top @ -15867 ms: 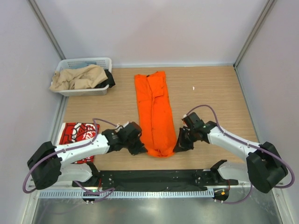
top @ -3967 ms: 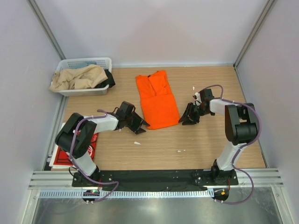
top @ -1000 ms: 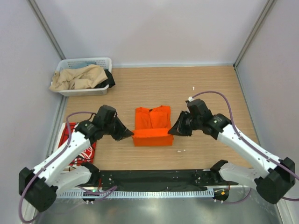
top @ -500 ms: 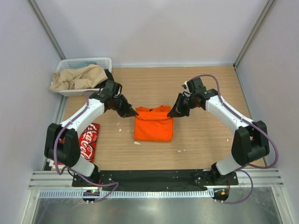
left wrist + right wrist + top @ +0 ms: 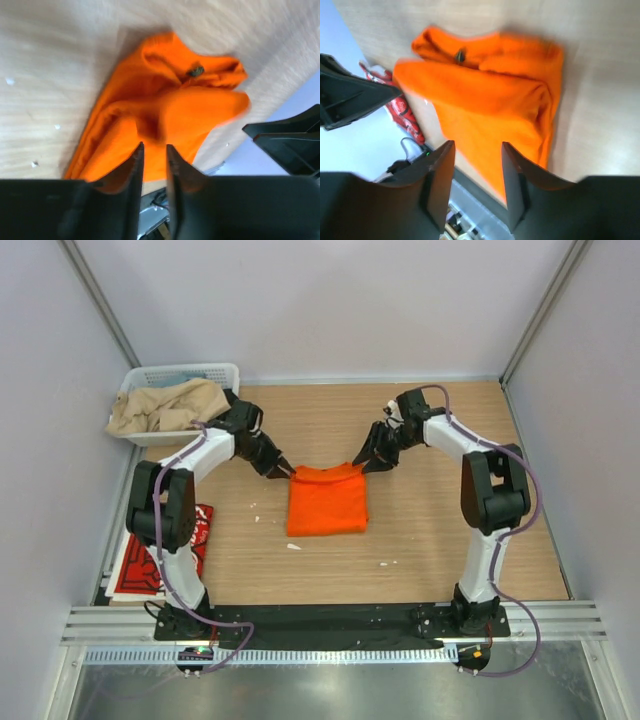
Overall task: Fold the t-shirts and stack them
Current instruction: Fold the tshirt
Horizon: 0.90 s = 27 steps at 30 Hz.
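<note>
1. The left tool (image 5: pixel 152 150) has its fingers parted by a narrow gap and grips nothing. It is at the upper-left corner of the orange t-shirt (image 5: pixel 326 502).
2. The right tool (image 5: pixel 477 147) gapes wider, also empty, at the upper-right corner.
3. The orange t-shirt lies folded mid-frame on the bench (image 5: pixel 440 520).
4. The red t-shirt (image 5: pixel 135 565) lies at the lower left, well apart.
5. A white basket (image 5: pixel 180 371) sits upper left.

A robotics lab test cell: a wooden desk (image 5: pixel 440 530) boxed in by plain pale walls (image 5: pixel 330 300), two cabled robot arms (image 5: pixel 205 453) bolted to a black base plate (image 5: pixel 330 621) beside aluminium rails (image 5: pixel 300 655).
</note>
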Available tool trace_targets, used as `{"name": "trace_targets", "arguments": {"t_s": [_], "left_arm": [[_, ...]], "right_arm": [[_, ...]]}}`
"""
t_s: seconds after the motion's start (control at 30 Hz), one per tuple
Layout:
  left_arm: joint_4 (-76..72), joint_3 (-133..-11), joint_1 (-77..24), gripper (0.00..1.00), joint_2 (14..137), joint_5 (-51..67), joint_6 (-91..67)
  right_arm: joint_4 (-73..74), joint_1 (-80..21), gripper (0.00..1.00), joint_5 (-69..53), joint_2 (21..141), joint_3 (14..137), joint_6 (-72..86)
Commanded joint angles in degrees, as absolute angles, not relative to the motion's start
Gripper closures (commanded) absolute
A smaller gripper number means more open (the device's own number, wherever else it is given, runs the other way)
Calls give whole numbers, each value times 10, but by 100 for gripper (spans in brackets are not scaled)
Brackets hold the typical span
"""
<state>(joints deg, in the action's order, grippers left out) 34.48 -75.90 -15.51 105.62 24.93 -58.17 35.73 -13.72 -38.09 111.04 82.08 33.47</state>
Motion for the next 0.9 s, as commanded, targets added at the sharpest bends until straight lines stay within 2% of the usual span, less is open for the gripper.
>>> {"name": "trace_targets", "arguments": {"t_s": [0.0, 0.03, 0.07, 0.13, 0.23, 0.33, 0.37, 0.43, 0.47, 0.57, 0.7, 0.87], "left_arm": [[348, -825, -140, 72, 1077, 208, -545], [358, -855, -140, 61, 1075, 186, -522], [389, -872, -140, 37, 1073, 166, -514], [404, -902, -143, 33, 1057, 149, -490], [403, -878, -158, 38, 1015, 176, -468], [323, -796, -182, 54, 980, 261, -496], [248, -769, -189, 61, 973, 280, -526], [166, -698, -202, 67, 966, 323, -568], [93, -681, -213, 72, 971, 331, -584], [4, -655, -235, 78, 1009, 347, -619], [-66, -663, -237, 83, 1070, 357, -637], [-134, -668, -223, 86, 1132, 357, -677]], "right_arm": [[339, -112, 50, -382, 1158, 903, 295], [355, -102, 45, -365, 1164, 924, 284], [418, -101, 41, -321, 1167, 970, 244], [466, -104, 41, -281, 1154, 992, 208], [451, -106, 43, -291, 1085, 938, 218], [364, -125, 51, -338, 1025, 832, 273], [303, -141, 57, -346, 1017, 778, 291], [242, -157, 64, -380, 1006, 734, 348], [177, -162, 72, -385, 1005, 698, 365], [87, -170, 84, -395, 1012, 658, 408], [37, -167, 90, -414, 1053, 656, 403], [-17, -161, 90, -439, 1120, 683, 417]]}}
